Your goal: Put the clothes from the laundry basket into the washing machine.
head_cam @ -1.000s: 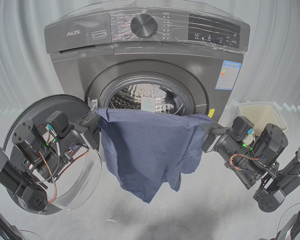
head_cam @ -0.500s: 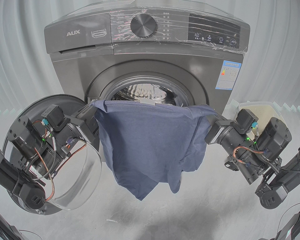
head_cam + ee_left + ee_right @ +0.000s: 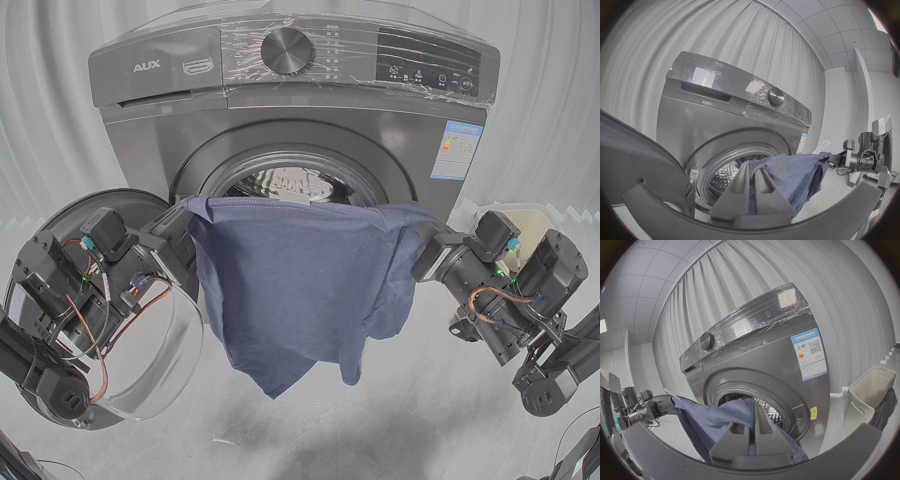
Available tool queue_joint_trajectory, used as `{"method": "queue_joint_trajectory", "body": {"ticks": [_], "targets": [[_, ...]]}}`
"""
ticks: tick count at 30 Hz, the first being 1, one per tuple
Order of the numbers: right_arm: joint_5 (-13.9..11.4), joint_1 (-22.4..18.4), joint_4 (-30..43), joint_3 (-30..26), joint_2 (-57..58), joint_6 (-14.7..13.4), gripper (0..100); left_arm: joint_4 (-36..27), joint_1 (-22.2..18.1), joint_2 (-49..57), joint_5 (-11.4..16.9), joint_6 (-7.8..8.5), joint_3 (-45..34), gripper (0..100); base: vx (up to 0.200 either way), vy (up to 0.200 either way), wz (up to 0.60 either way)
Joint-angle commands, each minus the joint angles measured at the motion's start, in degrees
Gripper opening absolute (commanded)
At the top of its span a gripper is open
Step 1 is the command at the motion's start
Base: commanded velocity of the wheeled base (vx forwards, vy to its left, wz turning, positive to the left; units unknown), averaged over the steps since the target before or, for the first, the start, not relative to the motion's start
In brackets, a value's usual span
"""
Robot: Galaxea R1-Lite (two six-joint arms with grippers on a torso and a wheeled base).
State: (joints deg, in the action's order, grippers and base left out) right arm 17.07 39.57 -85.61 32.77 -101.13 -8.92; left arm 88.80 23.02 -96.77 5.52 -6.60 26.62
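Both jaws tight on shirt [image 3: 294, 281]

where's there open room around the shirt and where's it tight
Free: the drum mouth above the shirt, and the bare floor beneath it. Crowded: open door by the left gripper, laundry basket by the right gripper.

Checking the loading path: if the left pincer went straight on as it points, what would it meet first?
Likely the washing machine: the left pincer, shut on the shirt, points at the rim of its open drum. Depth is unclear; it might pass inside.
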Motion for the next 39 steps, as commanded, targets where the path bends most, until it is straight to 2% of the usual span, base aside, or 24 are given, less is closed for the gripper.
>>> {"method": "queue_joint_trajectory", "body": {"ticks": [1,11,16,18,21,26,33,34,36,39], "targets": [[-0.02,0.24,-0.08,-0.07,-0.03,-0.04,0,-0.03,0.19,-0.35,0.01,0.00,-0.26,0,0.000,0.000,0.00],[-0.02,3.23,-0.87,-3.15,-4.25,-0.74,0,0.06,4.49,-5.62,-0.07,0.35,0.09,0,0.000,0.000,0.00],[0.07,8.07,-1.05,-4.99,-7.94,-2.24,0,0.06,4.93,-5.80,-0.07,0.18,1.94,0,0.000,0.000,0.00],[1.83,10.26,-1.05,-4.91,-11.02,-2.85,0,0.06,4.93,-5.62,-0.07,0.27,2.73,0,0.000,0.000,0.00],[2.18,12.11,-1.05,-4.64,-13.48,-2.85,0,0.06,5.99,-5.45,-0.07,0.18,2.73,0,0.000,0.000,0.00],[2.27,14.22,-1.13,-4.99,-15.06,-3.03,0,0.06,8.10,-5.36,-1.30,0.09,2.82,0,0.000,0.000,0.00],[1.83,15.45,-2.54,-5.08,-15.76,-3.12,0,0.06,8.27,-5.18,-1.74,0.18,2.91,0,0.000,0.000,0.00],[1.83,15.45,-2.54,-5.35,-15.94,-3.21,100,0.06,8.27,-5.18,-1.74,0.18,2.91,0,0.000,0.000,0.00],[1.83,15.71,-2.45,-6.05,-16.11,-3.64,100,0.06,8.36,-5.18,-1.74,0.18,2.91,0,0.000,0.000,0.00],[1.65,17.21,-2.19,-10.00,-16.64,-3.91,100,0.06,8.36,-5.18,-1.74,0.18,3.08,0,0.000,0.000,0.00]]}}
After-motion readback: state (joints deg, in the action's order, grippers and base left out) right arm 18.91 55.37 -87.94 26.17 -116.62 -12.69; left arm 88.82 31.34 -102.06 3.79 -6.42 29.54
